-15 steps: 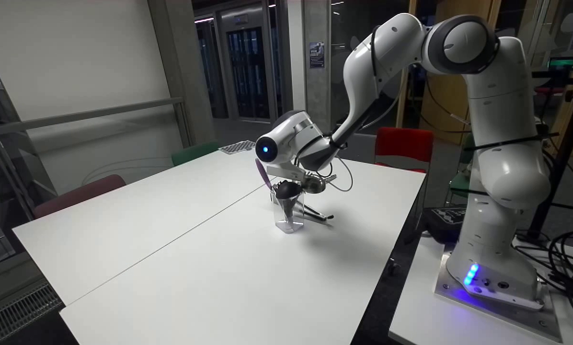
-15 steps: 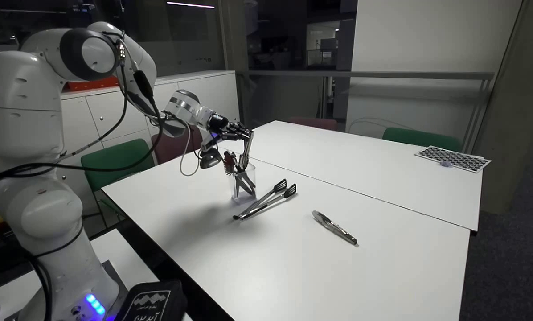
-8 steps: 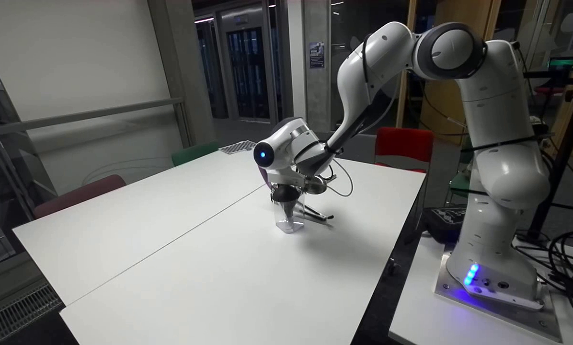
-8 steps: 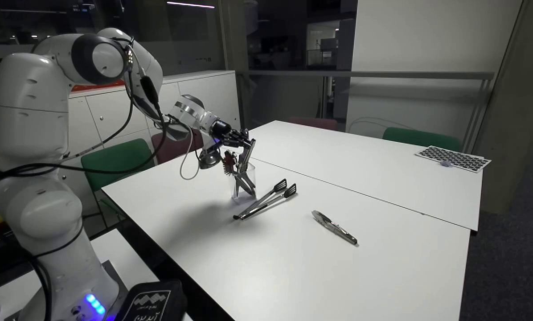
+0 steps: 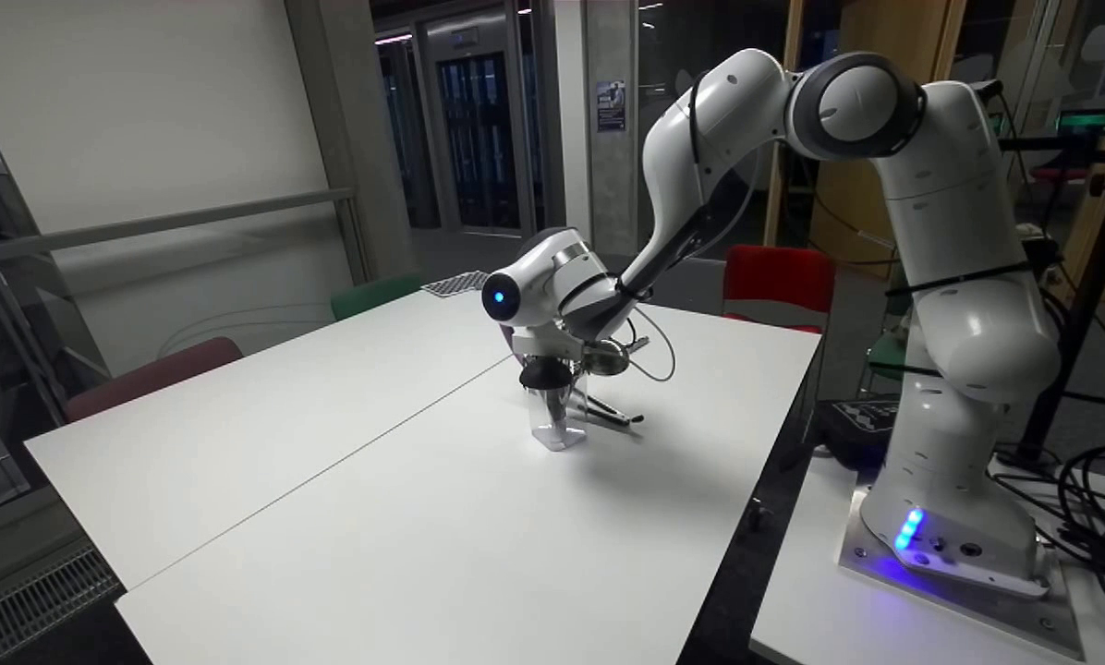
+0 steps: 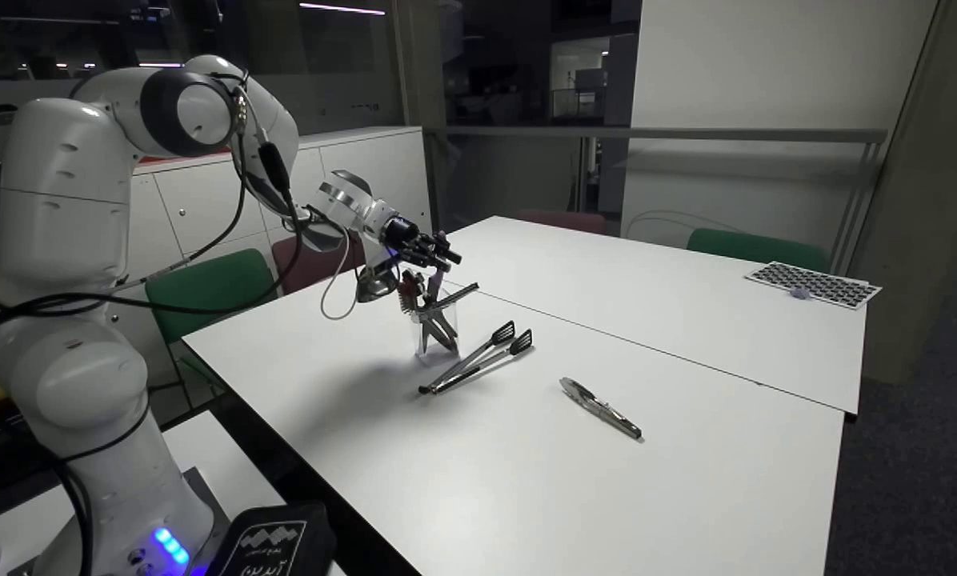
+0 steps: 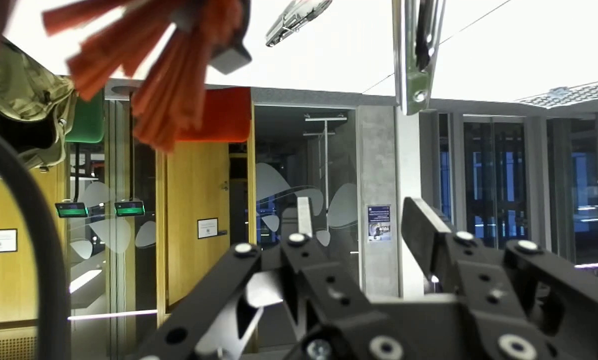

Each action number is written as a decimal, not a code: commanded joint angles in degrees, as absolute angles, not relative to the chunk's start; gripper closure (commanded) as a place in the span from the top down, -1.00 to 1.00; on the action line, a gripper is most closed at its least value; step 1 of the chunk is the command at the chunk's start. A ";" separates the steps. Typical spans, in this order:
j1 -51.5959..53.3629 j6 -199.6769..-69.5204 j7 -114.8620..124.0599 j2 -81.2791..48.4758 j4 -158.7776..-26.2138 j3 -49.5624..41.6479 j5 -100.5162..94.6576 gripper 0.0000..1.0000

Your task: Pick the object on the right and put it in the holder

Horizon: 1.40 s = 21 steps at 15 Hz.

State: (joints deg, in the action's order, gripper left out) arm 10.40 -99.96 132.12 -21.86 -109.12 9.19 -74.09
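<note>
The object, a thin dark grey stick-like utensil (image 6: 461,294), leans steeply out over the rim of the holder (image 6: 423,346) in an exterior view; its lower end is lost among other utensils. A pale translucent cup, the holder (image 5: 557,434) stands upright on the table. Just above the utensils my gripper (image 6: 451,250) is apart from the stick. Both fingers stand spread in the wrist view, and my gripper (image 7: 357,207) is open with nothing between its pads. A metal strip (image 7: 418,87) at the top there may be the object, but I cannot tell.
Around the gripper, the cup's contents stick up: a red brush (image 7: 179,75), a black rounded head (image 5: 545,373) and a metal ladle head (image 6: 377,284). Slotted tongs (image 6: 478,362) lie close beside the cup. Metal tongs (image 6: 601,409) and a checkered board (image 6: 814,285) lie farther off.
My gripper has come down slightly and opened, letting go of the stick. The stick has tipped from near upright to a slant over the cup's rim.
</note>
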 commanded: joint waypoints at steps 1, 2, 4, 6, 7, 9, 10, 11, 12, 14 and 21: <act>10.41 -100.62 130.93 -21.12 -108.55 8.76 -73.39 0.67; 10.52 -100.51 131.27 -20.85 -108.67 8.72 -73.67 0.84; 10.92 -99.86 132.39 -20.03 -109.13 8.59 -74.71 1.00; 11.81 -98.71 135.34 -17.58 -110.73 8.39 -77.71 1.00; 12.15 -98.01 137.16 -16.57 -111.22 8.36 -79.42 1.00; 12.43 -96.44 140.58 -14.61 -111.84 8.43 -82.69 1.00; 12.37 -95.63 142.12 -13.54 -112.19 8.51 -83.91 1.00; 12.26 -94.70 143.58 -12.55 -112.58 8.57 -85.03 1.00; 12.23 -93.61 145.05 -11.57 -113.05 8.62 -86.20 1.00; 10.90 -93.14 147.21 -8.43 -114.46 8.58 -85.93 1.00; 1.26 -123.99 139.86 6.19 -122.59 2.20 -71.72 1.00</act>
State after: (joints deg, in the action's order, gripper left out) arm 4.25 -112.95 142.74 -1.47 -117.02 5.15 -75.04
